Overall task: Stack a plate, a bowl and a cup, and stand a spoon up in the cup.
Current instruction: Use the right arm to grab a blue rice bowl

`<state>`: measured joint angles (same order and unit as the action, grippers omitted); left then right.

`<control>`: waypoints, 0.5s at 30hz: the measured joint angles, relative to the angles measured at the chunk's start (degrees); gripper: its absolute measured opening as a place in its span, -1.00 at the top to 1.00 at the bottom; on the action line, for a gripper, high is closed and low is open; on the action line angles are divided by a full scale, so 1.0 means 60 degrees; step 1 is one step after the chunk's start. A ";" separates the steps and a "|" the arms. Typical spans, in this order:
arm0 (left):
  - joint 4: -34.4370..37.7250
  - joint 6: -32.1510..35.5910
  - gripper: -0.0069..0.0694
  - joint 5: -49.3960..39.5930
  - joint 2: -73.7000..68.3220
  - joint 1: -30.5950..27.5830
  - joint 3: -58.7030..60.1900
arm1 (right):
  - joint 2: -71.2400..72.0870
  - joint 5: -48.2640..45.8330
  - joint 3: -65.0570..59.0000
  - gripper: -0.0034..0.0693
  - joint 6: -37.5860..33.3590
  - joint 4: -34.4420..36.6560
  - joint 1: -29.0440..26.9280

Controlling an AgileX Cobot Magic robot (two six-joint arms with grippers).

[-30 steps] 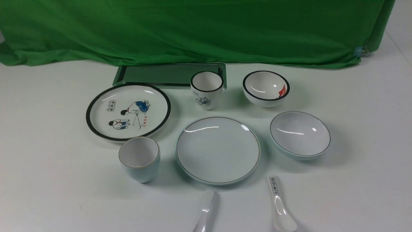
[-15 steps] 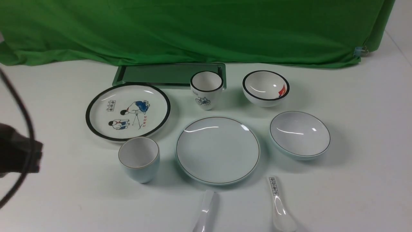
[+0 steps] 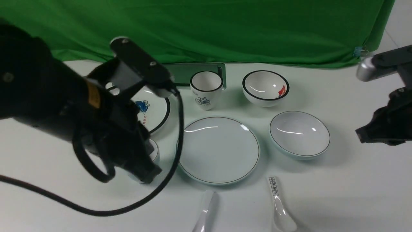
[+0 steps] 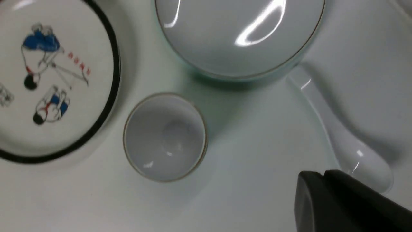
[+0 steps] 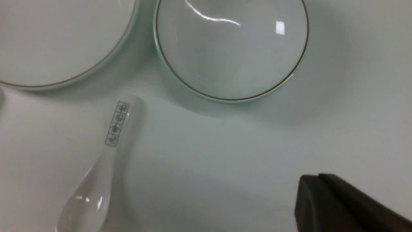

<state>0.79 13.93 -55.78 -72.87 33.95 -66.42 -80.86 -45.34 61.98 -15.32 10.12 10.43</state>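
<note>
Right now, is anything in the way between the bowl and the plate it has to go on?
No, nothing visible. The bowl sits just right of the plate, with only a bare strip of table between them.

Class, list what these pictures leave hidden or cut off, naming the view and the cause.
Cup: front view, mostly hidden behind the left arm.
Cartoon plate: front view, left part covered by that arm.
Plain spoon: front view, scoop end cut off by the bottom edge.
Labelled spoon: front view, print too small to read.
</note>
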 joint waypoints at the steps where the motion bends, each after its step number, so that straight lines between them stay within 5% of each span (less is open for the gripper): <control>1: 0.0016 0.0000 0.89 0.0023 -0.0014 0.0012 -0.0033 | -0.0155 0.0013 0.0033 0.87 0.0017 0.0000 0.0000; 4: -0.0043 -0.0011 0.89 0.0155 -0.0027 0.0049 -0.0108 | -0.1238 0.0327 0.0459 0.69 0.0155 0.0009 0.0000; 10: -0.0282 -0.0033 0.89 0.0237 -0.0027 0.0049 -0.0108 | -0.2671 0.1844 0.0645 -0.17 0.0914 0.0009 -0.0154; 15: -0.0407 0.0054 0.89 0.0701 -0.0027 0.0049 -0.0108 | -0.3634 0.3189 0.0645 -0.43 0.1341 0.0017 -0.0310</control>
<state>-1.65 14.25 -51.58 -73.04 34.25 -67.07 -102.67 -26.20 65.85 -7.27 10.23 8.58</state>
